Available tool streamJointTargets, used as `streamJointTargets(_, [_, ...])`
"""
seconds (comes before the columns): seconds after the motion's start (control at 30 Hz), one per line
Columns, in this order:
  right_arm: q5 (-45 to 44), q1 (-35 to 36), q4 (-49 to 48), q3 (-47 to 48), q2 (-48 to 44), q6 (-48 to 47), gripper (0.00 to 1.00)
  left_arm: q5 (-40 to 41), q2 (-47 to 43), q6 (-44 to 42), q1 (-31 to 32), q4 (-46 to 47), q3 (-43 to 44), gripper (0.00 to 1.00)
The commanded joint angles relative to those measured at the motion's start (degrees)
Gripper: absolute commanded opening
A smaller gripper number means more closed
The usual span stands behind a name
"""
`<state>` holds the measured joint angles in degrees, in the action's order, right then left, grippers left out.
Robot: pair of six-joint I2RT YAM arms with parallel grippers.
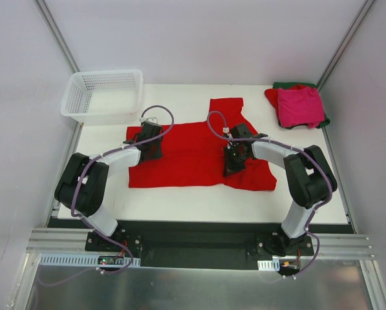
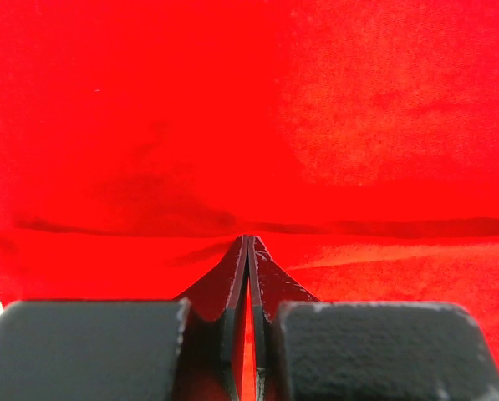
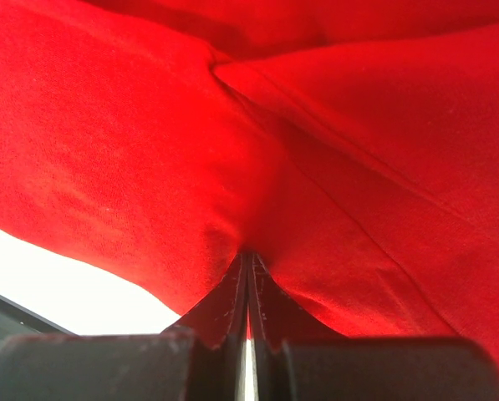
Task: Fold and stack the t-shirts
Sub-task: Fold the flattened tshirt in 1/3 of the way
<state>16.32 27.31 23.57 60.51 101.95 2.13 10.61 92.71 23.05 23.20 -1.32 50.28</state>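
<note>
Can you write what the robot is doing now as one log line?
left pincer: shut on red shirt | right pincer: shut on it | pile: far right

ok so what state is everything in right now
bright red t-shirt, spread out, not folded yet
left gripper, jaws shut on its cloth
right gripper, jaws shut on its cloth
stacked t-shirts, folded, pink one on top
white mesh basket, upright, empty

Fold of bright red t-shirt [image 3: 149, 150] pinched in the fully closed right claw [image 3: 247, 259]; white worktop [image 3: 73, 284] visible lower left.
</note>
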Motion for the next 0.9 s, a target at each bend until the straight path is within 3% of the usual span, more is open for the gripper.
streamJointTargets(0.0, [-2.16, 0.73, 1.56, -2.15, 0.00, -0.20, 0.01, 2.40, 0.28, -1.51, -0.44, 0.44, 2.19, 0.00])
streamJointTargets(0.23, [-2.25, 0.81, 1.56, -2.24, -0.17, -0.20, 0.01, 2.40, -0.33, -3.80, -0.53, 0.44, 5.43, 0.00])
streamJointTargets(0.5, [-3.66, 0.90, 1.74, -2.77, -2.37, -0.02, 0.01, -4.37, -4.72, -3.63, -0.35, 0.53, 5.53, 0.00])
streamJointTargets(0.77, [-3.66, 1.34, 1.65, -2.50, -2.20, 0.15, 0.01, -0.78, -10.43, -2.75, -0.35, -1.13, 0.09, 0.00])
streamJointTargets(0.87, [-3.66, 1.52, 1.65, -2.42, -2.02, 0.15, 0.01, 0.46, -13.07, -0.38, -0.35, -5.69, -1.59, 0.00])
